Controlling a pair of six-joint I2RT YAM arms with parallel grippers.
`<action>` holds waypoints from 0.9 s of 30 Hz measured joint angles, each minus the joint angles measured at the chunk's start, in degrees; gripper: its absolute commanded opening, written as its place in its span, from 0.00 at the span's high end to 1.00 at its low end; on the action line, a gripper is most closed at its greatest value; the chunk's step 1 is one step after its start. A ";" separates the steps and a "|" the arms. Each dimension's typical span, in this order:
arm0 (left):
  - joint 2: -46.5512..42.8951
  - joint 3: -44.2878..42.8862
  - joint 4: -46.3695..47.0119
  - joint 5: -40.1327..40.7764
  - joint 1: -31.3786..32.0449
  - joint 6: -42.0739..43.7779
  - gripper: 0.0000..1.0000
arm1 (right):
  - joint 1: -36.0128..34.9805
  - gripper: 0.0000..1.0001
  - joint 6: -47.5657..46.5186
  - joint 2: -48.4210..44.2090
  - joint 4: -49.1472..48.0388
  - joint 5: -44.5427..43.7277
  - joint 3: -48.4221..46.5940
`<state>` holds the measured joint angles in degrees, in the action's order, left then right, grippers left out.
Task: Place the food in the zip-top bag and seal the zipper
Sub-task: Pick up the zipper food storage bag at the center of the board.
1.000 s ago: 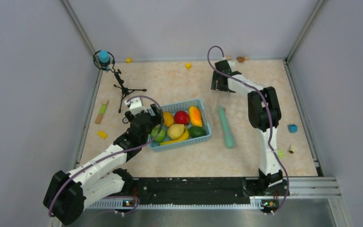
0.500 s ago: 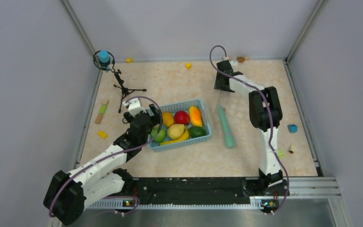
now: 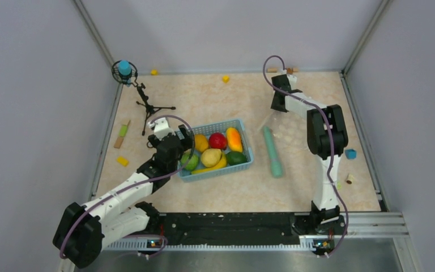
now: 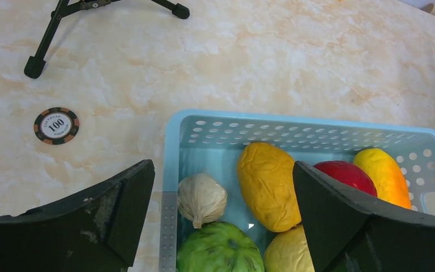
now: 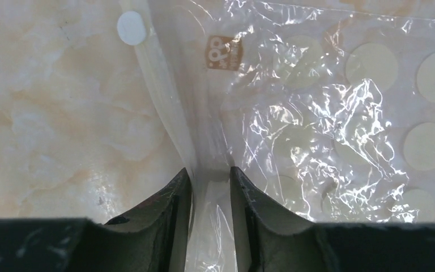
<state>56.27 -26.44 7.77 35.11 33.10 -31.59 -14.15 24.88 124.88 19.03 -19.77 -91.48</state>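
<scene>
The food lies in a light-blue basket (image 3: 226, 123): a red fruit (image 3: 218, 140), an orange one (image 3: 234, 139), a dark green one (image 3: 236, 158), a banana (image 3: 212, 168). My left gripper (image 3: 188, 148) hangs open over the basket's left end. In the left wrist view its fingers straddle the basket (image 4: 294, 122) rim, above a pale bulb (image 4: 202, 198) and a green melon (image 4: 220, 249). The clear zip-top bag (image 3: 286, 127) lies at the back right. My right gripper (image 3: 277, 105) pinches its zipper (image 5: 158, 96) rim, and the plastic (image 5: 328, 113) bunches between the fingers.
A long teal stick (image 3: 271, 152) lies between the basket and the bag. A black tripod (image 3: 147, 105) stands at the back left, with a poker chip (image 4: 56, 125) near its feet. Small yellow blocks (image 3: 225, 79) and a blue block (image 3: 350, 153) are scattered along the edges. Grey walls enclose the table.
My right gripper has narrowed onto the bag's rim and moved to the right with it. The left arm has stayed still.
</scene>
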 measured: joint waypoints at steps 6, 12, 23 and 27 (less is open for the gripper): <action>0.15 0.00 0.00 0.11 -0.02 -0.02 0.03 | 0.83 0.98 0.50 -0.44 -1.68 0.07 1.14; 0.17 0.00 -0.02 -0.50 -0.02 -0.17 0.03 | 0.83 1.00 -1.60 -0.94 -2.58 -0.81 1.84; -1.07 0.00 0.20 -8.41 -0.07 -1.25 0.03 | 1.29 1.00 -12.17 -10.99 -2.25 -2.01 3.45; -1.49 0.00 1.09 -13.00 -0.07 -1.31 0.03 | 1.31 1.00 -14.88 -21.31 -3.91 -0.42 6.80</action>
<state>54.78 -26.44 8.86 22.11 33.04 -32.91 -12.84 10.00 103.57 15.11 -20.18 -84.68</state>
